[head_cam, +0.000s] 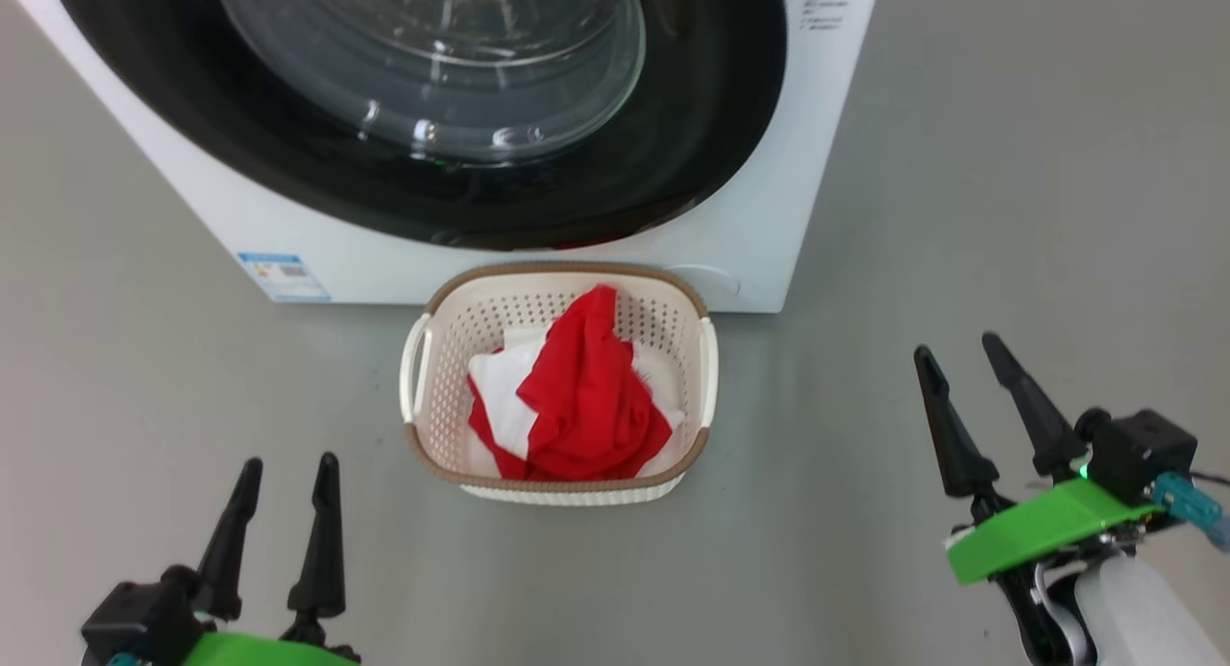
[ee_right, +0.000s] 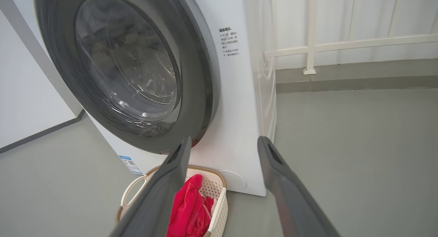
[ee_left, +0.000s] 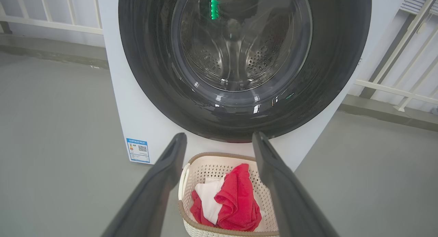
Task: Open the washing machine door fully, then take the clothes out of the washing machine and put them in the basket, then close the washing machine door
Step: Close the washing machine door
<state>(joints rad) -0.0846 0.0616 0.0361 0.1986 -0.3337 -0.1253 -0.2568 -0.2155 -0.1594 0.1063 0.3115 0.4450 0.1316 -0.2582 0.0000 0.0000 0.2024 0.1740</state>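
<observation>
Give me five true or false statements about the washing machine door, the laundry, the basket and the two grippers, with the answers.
1. The large round door with the glossy black rim stands wide open. False: it lies against the front of the big white front-loading washing machine.
2. The bright red and white fabric clothes lie in the small cream-white perforated plastic basket. True.
3. The basket sits on top of the washing machine. False: it stands on the grey floor, right in front of the machine, below the door.
4. The left gripper grips a red garment. False: its fingers are apart and hold nothing.
5. The right gripper is open and empty. True.
</observation>
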